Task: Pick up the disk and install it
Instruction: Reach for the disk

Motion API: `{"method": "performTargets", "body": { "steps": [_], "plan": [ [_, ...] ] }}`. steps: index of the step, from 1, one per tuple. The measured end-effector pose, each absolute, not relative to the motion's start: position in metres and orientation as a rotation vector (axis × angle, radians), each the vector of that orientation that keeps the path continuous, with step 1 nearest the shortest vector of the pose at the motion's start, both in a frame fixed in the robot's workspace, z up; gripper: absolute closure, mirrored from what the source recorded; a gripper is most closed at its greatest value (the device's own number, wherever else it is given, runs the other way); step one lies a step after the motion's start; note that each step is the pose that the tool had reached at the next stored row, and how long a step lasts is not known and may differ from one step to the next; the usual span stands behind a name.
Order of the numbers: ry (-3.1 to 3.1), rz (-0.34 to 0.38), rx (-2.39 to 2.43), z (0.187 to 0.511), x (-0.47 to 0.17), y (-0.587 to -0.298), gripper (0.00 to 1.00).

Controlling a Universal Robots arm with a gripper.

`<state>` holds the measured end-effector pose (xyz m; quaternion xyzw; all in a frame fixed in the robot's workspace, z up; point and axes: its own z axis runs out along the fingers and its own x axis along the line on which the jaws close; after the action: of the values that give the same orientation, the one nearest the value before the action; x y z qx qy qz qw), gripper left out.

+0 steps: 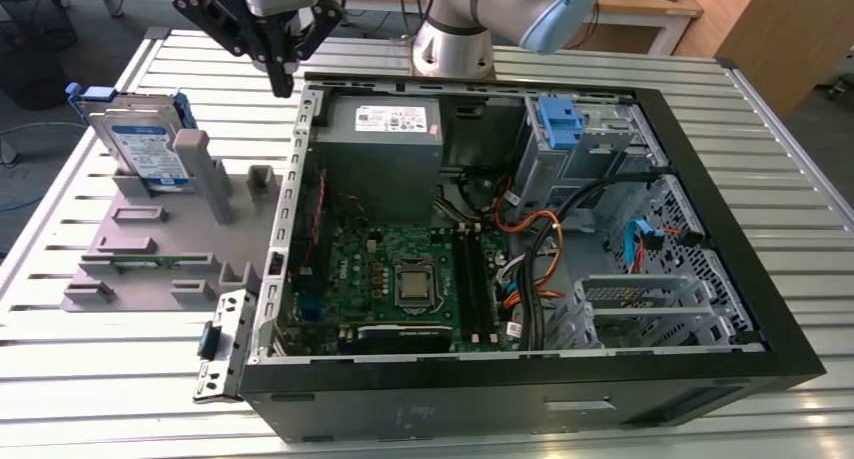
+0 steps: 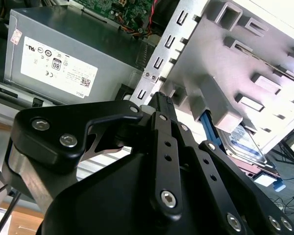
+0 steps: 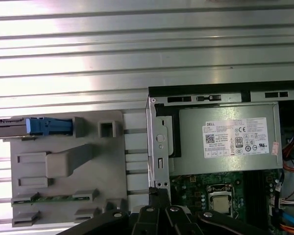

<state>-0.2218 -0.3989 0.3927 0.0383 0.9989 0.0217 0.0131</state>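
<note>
silver-grey with a white-and-blue label, the disk (image 1: 142, 144) stands on edge in a slot at the far end of the grey plastic holder (image 1: 160, 254), with its blue rails (image 1: 183, 114) along its sides and its top edge free. a grey upright post (image 1: 203, 174) of the holder rises just beside it. the holder lies on the slatted metal table (image 1: 80, 379), right against the open computer case (image 1: 767, 319), on the exterior view's left of it

the gripper (image 1: 282, 82) hangs above the seam between holder and case wall, near the power supply box (image 1: 380, 129), well apart from the disk and carrying nothing. its fingers are pressed together into a single point, and the second wrist view shows the same

from where i stand the pick has not begun. doing it well, i'd judge, means spreading the fingers wide before going down, centring them over the disk's free top edge, and closing across the flat faces rather than on the springy blue rails. the post beside it looks likely to catch a finger if the approach is off line. a lift straight up along the slot should keep the disk from binding
</note>
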Motion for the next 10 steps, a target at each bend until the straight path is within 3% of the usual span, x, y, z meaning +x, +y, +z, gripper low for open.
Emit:
{"method": "performTargets", "body": {
  "steps": [10],
  "plan": [
    [3.112, 0.068, 0.119, 0.3927, -0.2270, -0.3989, 0.89]
  ]
}}
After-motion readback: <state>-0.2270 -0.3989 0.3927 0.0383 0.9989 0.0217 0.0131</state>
